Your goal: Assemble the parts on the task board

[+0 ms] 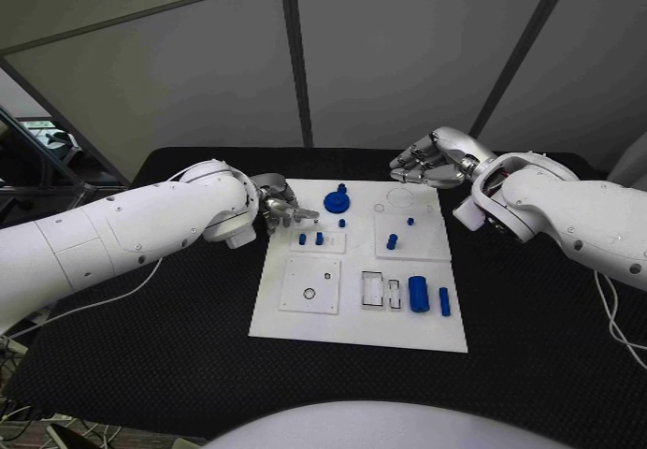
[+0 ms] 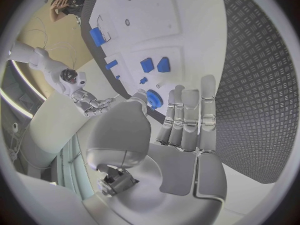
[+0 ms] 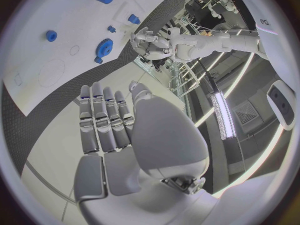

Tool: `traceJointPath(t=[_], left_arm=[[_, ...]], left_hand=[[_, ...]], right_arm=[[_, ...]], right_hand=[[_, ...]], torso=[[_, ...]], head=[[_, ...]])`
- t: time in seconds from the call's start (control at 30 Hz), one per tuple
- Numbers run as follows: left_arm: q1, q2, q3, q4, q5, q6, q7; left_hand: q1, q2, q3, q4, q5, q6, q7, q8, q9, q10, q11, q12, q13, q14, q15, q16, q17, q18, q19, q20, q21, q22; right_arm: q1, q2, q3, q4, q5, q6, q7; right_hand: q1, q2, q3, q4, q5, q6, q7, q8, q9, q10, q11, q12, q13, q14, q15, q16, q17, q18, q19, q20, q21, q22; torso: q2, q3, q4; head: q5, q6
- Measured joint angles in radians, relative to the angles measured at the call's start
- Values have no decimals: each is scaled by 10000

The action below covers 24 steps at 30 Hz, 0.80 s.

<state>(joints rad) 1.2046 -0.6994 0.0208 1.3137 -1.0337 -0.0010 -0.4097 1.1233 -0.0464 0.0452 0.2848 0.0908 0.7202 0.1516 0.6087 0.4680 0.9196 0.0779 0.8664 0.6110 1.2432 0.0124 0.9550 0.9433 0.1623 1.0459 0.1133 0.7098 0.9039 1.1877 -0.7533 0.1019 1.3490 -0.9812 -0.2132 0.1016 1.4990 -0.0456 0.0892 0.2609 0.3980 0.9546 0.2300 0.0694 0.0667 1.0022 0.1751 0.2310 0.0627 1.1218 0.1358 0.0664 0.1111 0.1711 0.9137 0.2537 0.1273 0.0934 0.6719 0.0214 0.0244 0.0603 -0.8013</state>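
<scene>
Parts of small blue plastic sit scattered across the white task board [image 1: 357, 323] on the black desk [image 1: 162, 355]: a gear [image 1: 336, 201] at the far edge, a cylinder [image 1: 420, 294] nearer the robot. From overhead, the left hand [image 1: 280, 208] hovers at the board's left edge, the right hand [image 1: 429, 159] beyond its far corner. At the left wrist, fingers [image 2: 190, 117] extend straight, holding nothing. At the right wrist, fingers [image 3: 103, 117] likewise lie flat and empty. The pieces look light, rigid and smooth, best pinched across their sides.
</scene>
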Motion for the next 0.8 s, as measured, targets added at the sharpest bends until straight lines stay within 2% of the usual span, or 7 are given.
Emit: traceJointPath(t=[0.07, 0.13, 0.3, 0.37, 0.5, 0.67, 0.8], left_arm=[[0, 1, 0, -1, 101, -327, 455], [0, 18, 0, 0, 81, -625, 938], [-6, 231, -6, 18, -583, -1494, 2385], [-28, 345, -49, -5, -1002, -1801, 2878], [-94, 577, -209, -94, -1855, -2187, 3530], [-159, 819, -296, -207, -2822, -2352, 3946], [-196, 1045, -349, -370, -3481, -2310, 4067]], left_hand=[[719, 91, 12, -265, 0, -154, 110, 0, -131, -426, 120, -121, -160, -731, 111, -936, -893, 0, -240, 122, -390, -248], [1577, 120, 127, -638, 0, -290, 183, -46, -310, -880, 219, -420, -456, -1199, 212, -1491, -1397, 0, -441, 227, -793, -522], [3102, 14, 569, -1332, 0, -300, 271, -446, -1007, -1231, 329, -1419, -1553, -1383, 286, -2019, -2098, 9, -394, 336, -1388, -1051], [3361, -175, 726, -1489, 1, -375, 196, -709, -1333, -1241, 319, -1693, -1935, -1111, 234, -1882, -2179, 390, -130, 287, -1422, -1094], [3512, -326, 829, -1648, 1, -278, 177, -856, -1644, -1242, 318, -1821, -2264, -994, 251, -1493, -2143, 382, 33, 261, -1266, -1040], [3618, -432, 974, -1793, 2, 104, 130, -1149, -2116, -1242, 317, -1935, -2664, -918, 218, -799, -1943, 377, 138, 225, -1001, -811], [3623, -452, 1174, -1851, 2, 473, 72, -1510, -2560, -1242, 317, -2188, -3113, -288, 189, 392, -1236, 373, 429, 177, -613, -500]], right_arm=[[0, 0, 0, -2, 0, 0, -1], [0, 0, 0, -3, 1, 0, -1], [0, 0, 0, -6, 1, 0, -2], [0, 3, 0, -7, 1, 0, -2], [0, 9, 0, -10, 1, -1, -2], [0, 18, 0, -12, 1, -1, -2], [0, 28, 0, -12, 1, -1, -2]], right_hand=[[0, 0, 0, 0, 0, 0, 0, 0, 0, 0, 0, 0, 0, 0, 0, 0, 0, 0, 0, 0, 0, 0], [0, 0, 0, 0, 0, 0, 0, 0, 0, 0, 0, 0, 0, 0, 0, 0, 0, 0, 0, 0, 0, 0], [0, 0, 0, 0, 0, 0, 0, 0, 0, 0, 0, 0, 0, 0, 0, 0, 0, 0, 0, 0, 0, -2], [0, 0, 0, 0, 0, 0, 0, 0, 0, -2, -2, 0, 0, 0, 0, 0, -5, 0, 0, 0, -29, -17], [0, 0, 0, 0, 0, 0, 0, 0, 0, -38, -38, 0, 0, 0, 0, 0, -13, 1, 0, 0, -46, -19], [0, 0, -1, 0, 0, 0, 0, 0, 0, -37, -37, 0, 0, 0, 0, 0, -13, 1, 0, 0, -46, -19], [0, 0, -1, -1, -1, 0, 0, 0, 0, -37, -37, 0, 0, 0, 0, 0, -12, 0, 0, 0, -46, -19]], torso=[[1, 0, 0], [4, 2, 0], [16, 1, 0], [21, 0, -5], [22, -2, -10], [32, -7, -17], [35, -12, -18]], head=[[-6, 15], [-14, 30], [-56, 70], [-78, 83], [-108, 111], [-150, 143], [-166, 173]])
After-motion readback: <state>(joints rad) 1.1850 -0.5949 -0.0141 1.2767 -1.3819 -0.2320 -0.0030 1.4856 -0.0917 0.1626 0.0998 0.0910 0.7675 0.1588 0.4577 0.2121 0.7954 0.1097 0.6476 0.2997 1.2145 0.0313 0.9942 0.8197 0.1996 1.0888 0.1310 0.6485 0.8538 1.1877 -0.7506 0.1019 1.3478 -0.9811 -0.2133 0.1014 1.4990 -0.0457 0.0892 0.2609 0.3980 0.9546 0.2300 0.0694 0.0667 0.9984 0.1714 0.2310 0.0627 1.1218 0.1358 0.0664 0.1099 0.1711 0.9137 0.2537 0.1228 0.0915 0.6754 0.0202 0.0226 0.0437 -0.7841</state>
